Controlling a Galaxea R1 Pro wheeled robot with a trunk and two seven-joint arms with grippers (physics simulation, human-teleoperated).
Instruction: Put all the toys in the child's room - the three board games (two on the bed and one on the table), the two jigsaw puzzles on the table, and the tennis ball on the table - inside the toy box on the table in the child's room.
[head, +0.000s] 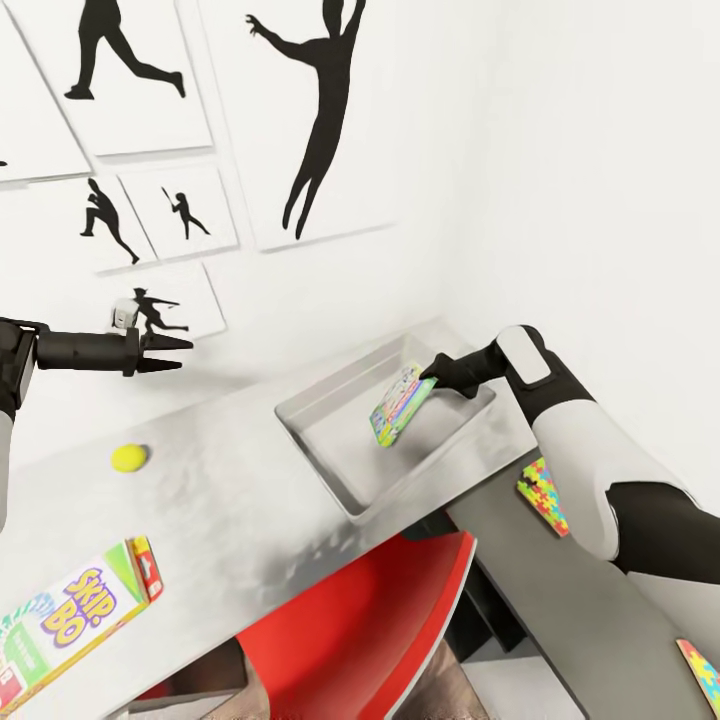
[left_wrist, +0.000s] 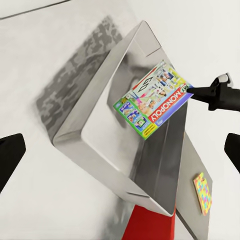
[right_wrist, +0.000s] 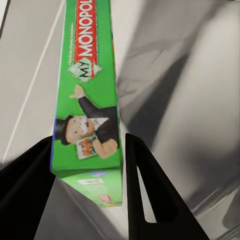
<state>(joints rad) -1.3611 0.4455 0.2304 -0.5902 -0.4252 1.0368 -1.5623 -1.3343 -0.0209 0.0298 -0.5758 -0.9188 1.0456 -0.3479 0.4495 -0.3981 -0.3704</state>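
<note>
My right gripper (head: 432, 372) is shut on one end of a green Monopoly board game (head: 400, 405), holding it tilted over the inside of the metal toy box (head: 322, 470). In the right wrist view the box edge (right_wrist: 87, 100) sits between the fingers (right_wrist: 142, 180). My left gripper (head: 185, 352) hovers open and empty above the table's left part, its fingers (left_wrist: 10, 157) wide apart. The yellow tennis ball (head: 129, 457) lies on the table below it. A Skip-Bo game (head: 70, 615) lies at the front left. Two jigsaw puzzles (head: 543, 497) (head: 703, 675) lie at the right.
The grey table (head: 230, 500) stands in a corner against white walls with silhouette pictures (head: 300, 120). A red chair (head: 370, 620) is tucked under the front edge. The left wrist view looks down on the toy box (left_wrist: 95, 107), the held game (left_wrist: 152, 100) and one puzzle (left_wrist: 202, 192).
</note>
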